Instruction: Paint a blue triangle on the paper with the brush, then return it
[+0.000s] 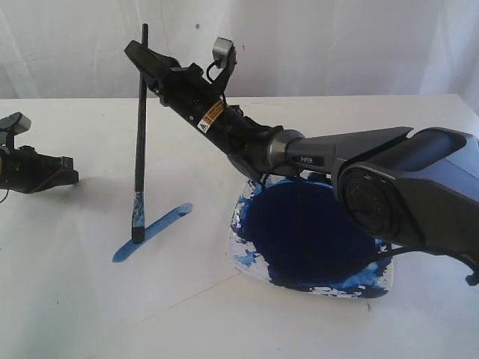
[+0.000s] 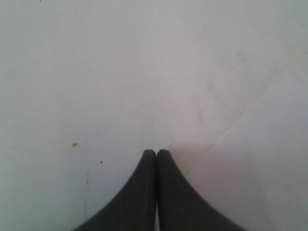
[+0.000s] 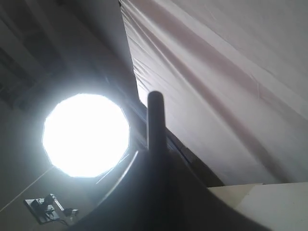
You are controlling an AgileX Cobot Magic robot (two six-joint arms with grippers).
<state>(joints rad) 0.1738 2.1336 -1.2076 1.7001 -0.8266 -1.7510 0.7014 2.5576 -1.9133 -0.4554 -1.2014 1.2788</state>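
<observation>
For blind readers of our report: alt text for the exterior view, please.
The right hand holds the brush nearly upright, tip on a single blue stroke on the paper. Dark paint fills a dish beside it; the left hand is shut.

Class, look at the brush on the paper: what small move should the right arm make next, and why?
Probably drag the brush off the blue stroke at an angle to begin a second side. The right gripper holds it nearly upright with its tip down on the paper, and only one stroke shows, so two sides are missing.
</observation>
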